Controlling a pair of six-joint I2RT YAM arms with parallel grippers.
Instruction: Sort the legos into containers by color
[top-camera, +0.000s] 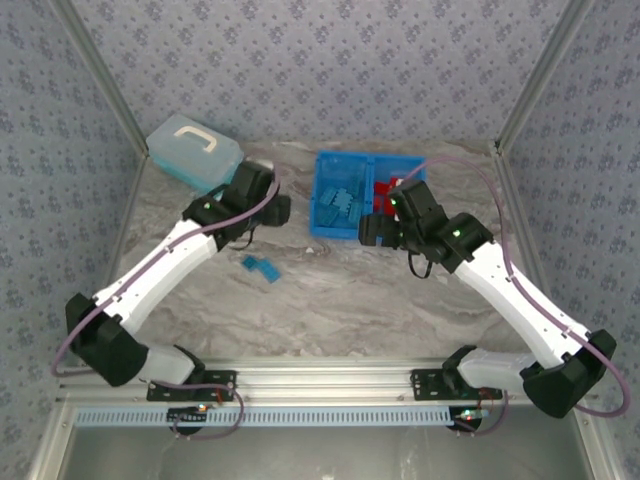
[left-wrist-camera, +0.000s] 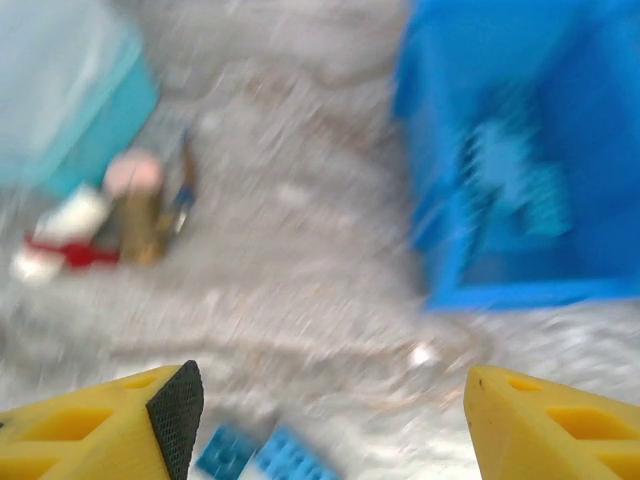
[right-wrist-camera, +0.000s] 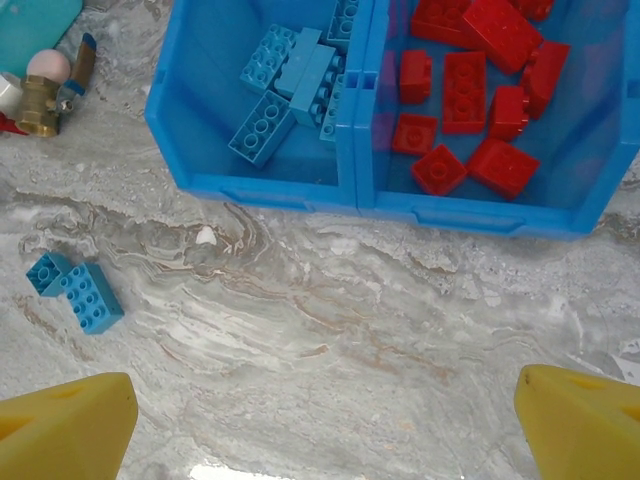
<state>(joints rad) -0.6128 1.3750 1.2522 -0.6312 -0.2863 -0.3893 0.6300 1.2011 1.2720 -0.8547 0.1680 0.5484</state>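
The bright blue bin (top-camera: 335, 230) stands at the back middle of the table. Its left compartment holds several blue legos (right-wrist-camera: 290, 75) and its right one several red legos (right-wrist-camera: 470, 90). Two blue legos (top-camera: 262, 266) lie loose on the marble, left of and nearer than the bin, also seen as two touching bricks (right-wrist-camera: 78, 290). My left gripper (top-camera: 281, 210) hovers left of the bin, open with nothing between its yellow fingers (left-wrist-camera: 100, 425); the two loose bricks (left-wrist-camera: 260, 455) lie low between the fingers, below them. My right gripper (right-wrist-camera: 325, 410) is open wide over bare marble in front of the bin.
A pale blue lidded box (top-camera: 193, 150) with a white handle sits at the back left. A brass fitting (right-wrist-camera: 40, 95) and a red-white item (left-wrist-camera: 55, 250) lie beside it. The left wrist view is motion-blurred. Frame posts stand at the back corners.
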